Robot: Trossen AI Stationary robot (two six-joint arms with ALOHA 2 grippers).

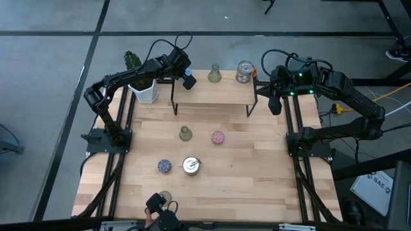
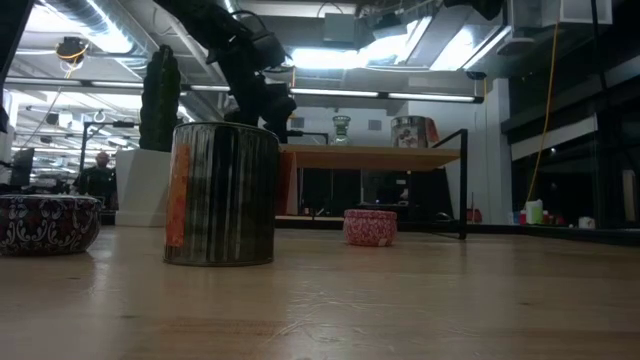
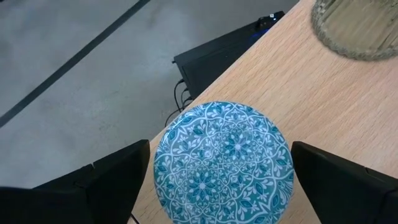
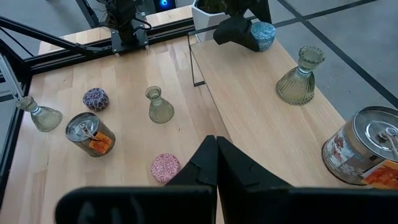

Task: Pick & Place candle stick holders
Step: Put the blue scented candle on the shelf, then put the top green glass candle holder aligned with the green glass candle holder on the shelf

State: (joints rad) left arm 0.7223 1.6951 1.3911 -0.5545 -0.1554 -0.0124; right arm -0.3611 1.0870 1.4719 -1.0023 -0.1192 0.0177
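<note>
The left hand (image 3: 221,180) hangs spread wide over the blue patterned holder (image 3: 224,163), which sits free near the left end of the raised shelf (image 1: 215,94), while the right hand (image 4: 216,155) waits pressed together beside the shelf's right end.

— What do we see on the wooden table (image 1: 257,173)?
— An olive holder (image 1: 185,133), a pink one (image 1: 218,137), a dark speckled one (image 1: 164,166), a silvery cup (image 1: 191,165), another olive holder (image 1: 165,196) near the front edge, a white pot (image 1: 145,92).
— And the raised shelf (image 1: 212,94)?
— We find an olive holder (image 1: 214,75), a silvery cup (image 1: 244,72) and a blue patterned holder (image 3: 224,163).
</note>
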